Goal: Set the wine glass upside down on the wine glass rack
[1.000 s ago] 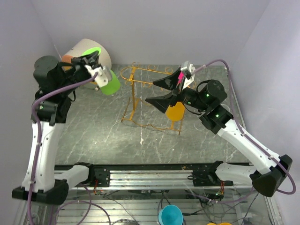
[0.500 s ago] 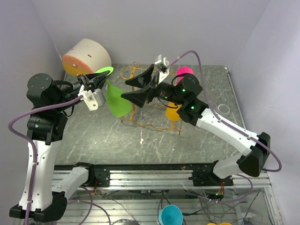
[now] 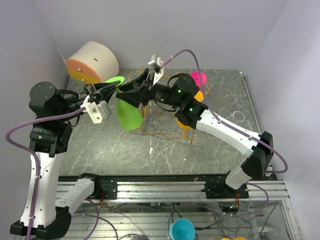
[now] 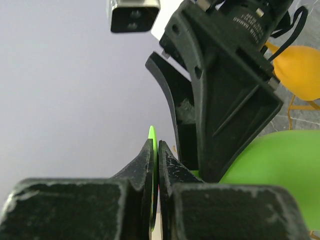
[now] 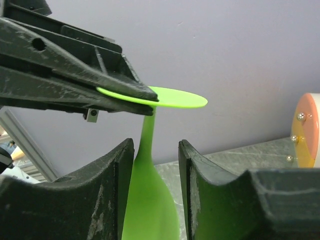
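Left arm: elbow raised at the table's 9 o'clock edge, forearm reaching in toward centre. Left gripper point(image 3: 111, 87) shut flat on the thin round foot point(image 5: 175, 98) of the lime-green plastic wine glass point(image 3: 129, 115). Left wrist view has the foot edge-on, a sliver pinched between both fingers.

Glass: in the air, off the grey marbled table point(image 3: 100, 145), left of centre. Already inverted; right wrist view shows foot on top, slim stem point(image 5: 146, 135) dropping from it, bowl flaring below. Long axis looks near upright, bowl swung a little toward 5 o'clock in the overhead view.

Right arm: stretched long from its base at 5 o'clock, across the table toward 10 o'clock, wrist passing above the rack. Right gripper point(image 3: 127, 94) comes at the glass side-on; jaws parted and straddling the stem just under the foot. Stem sits closer to one finger, and daylight shows on both sides of it. Lower down, cannot tell whether the pads touch the flare of the bowl.

Golden-yellow thin wire wine glass rack point(image 3: 170, 136): stands at the glass's 3 to 4 o'clock, just beside the bowl. An orange glass point(image 3: 186, 122) and a pink glass point(image 3: 198, 78) are at its right end.

Judgement: a handover. Stem is already between the right jaws, so they need only pinch before the left lets the foot go. Risk: glass tips if the release comes early.
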`<state>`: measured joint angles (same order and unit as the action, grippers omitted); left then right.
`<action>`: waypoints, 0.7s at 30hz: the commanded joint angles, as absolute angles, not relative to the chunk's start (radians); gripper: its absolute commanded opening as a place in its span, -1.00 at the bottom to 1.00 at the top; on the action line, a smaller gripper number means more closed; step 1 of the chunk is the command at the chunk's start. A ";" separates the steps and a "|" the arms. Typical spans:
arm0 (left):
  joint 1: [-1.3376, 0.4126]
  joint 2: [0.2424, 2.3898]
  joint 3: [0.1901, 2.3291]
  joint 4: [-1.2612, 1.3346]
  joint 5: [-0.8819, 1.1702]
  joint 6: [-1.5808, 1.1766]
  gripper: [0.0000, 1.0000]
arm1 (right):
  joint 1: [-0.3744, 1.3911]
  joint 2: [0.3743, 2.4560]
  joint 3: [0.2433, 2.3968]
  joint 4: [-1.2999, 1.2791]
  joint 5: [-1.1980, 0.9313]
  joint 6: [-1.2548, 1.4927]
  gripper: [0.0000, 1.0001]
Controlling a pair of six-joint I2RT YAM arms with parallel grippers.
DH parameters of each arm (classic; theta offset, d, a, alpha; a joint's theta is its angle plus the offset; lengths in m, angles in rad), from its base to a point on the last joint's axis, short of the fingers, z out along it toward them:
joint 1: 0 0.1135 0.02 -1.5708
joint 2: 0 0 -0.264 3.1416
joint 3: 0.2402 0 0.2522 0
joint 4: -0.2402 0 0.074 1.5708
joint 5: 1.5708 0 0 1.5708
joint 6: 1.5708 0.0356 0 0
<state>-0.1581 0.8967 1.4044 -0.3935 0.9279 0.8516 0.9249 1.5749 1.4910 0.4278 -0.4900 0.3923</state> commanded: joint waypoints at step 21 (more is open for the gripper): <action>-0.152 0.863 1.358 -0.290 0.960 0.975 -0.86 | 0.945 1.634 1.573 0.314 -0.530 0.393 -0.74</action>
<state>-0.1577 0.8768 1.3621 -0.3782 0.9443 0.9573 0.9401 1.6104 1.5448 0.3466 -0.5007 0.3950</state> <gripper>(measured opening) 0.102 0.191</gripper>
